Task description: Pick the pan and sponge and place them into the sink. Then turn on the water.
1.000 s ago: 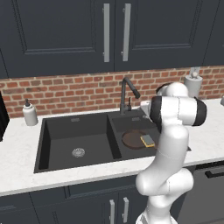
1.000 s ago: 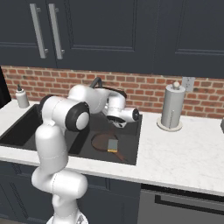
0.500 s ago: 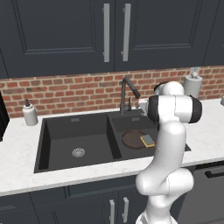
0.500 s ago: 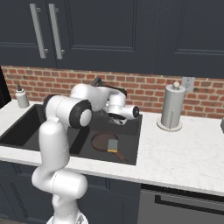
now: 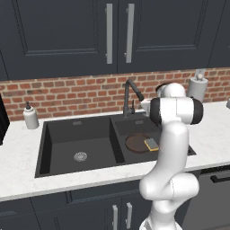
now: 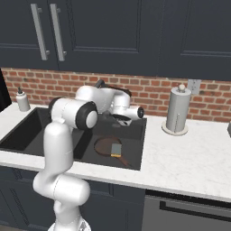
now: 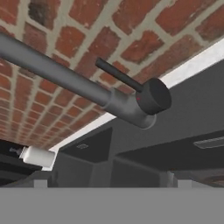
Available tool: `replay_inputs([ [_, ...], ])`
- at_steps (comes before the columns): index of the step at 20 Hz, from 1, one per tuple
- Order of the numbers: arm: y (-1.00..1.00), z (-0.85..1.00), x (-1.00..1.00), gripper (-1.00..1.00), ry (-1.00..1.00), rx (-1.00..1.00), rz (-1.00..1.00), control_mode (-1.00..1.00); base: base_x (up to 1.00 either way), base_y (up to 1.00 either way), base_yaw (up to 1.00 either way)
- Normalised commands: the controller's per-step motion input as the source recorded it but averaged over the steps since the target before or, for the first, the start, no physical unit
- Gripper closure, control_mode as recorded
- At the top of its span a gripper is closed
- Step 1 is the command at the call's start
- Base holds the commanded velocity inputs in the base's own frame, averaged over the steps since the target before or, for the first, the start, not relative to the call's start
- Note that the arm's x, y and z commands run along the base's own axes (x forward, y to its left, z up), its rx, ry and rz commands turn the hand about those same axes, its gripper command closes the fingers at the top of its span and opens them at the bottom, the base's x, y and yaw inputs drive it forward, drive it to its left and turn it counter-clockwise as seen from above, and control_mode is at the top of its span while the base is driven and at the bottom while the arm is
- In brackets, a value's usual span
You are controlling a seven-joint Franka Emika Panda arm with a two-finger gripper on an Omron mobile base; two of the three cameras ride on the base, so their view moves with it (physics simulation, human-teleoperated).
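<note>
Pan (image 5: 136,143) lies flat in the right basin of the sink (image 5: 72,134), and the sponge (image 5: 151,143) sits on its right part, touching it. From the right side the pan (image 6: 106,146) shows its thin handle running toward the front rim of the basin, with the sponge (image 6: 116,150) resting near where the handle starts. The left basin holds nothing but its silver drain (image 5: 80,157).

The faucet (image 5: 130,94) stands at the back of the sink, between the two basins, against the brick wall (image 5: 76,94). The arm reaches over the right basin with its hand up at the faucet; the tool (image 6: 118,120) is close beside the faucet's body, with its jaws spread wide and nothing between them. Seen from the hand, the faucet (image 7: 87,85) crosses the picture at a slant, and the thin lever (image 7: 118,74) sticks out from its round knob toward the bricks.

A soap bottle (image 5: 30,116) stands on the table (image 5: 18,157) left of the sink, and a paper towel roll (image 6: 176,110) stands upright on the table to the right, well apart from the sink.
</note>
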Motion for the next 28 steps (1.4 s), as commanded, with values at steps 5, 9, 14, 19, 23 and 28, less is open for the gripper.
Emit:
replay_inputs([
  [5,0.00,0.00,0.25,-1.00,0.00,0.00,0.00,-1.00,0.00,0.00,0.00],
  [9,0.07,0.00,0.19,-1.00,0.00,0.00,0.00,-1.00,0.00,0.00,0.00],
  [14,0.18,0.00,0.07,-1.00,0.00,0.00,0.00,-1.00,0.00,0.00,0.00],
  [19,0.10,0.00,0.04,-1.00,0.00,0.00,0.00,-1.00,0.00,0.00,0.00],
  [23,0.02,0.00,0.19,-1.00,0.00,0.00,0.00,-1.00,0.00,0.00,0.00],
  [28,0.00,0.00,0.22,-1.00,0.01,0.00,0.00,-1.00,0.00,0.00,0.00],
])
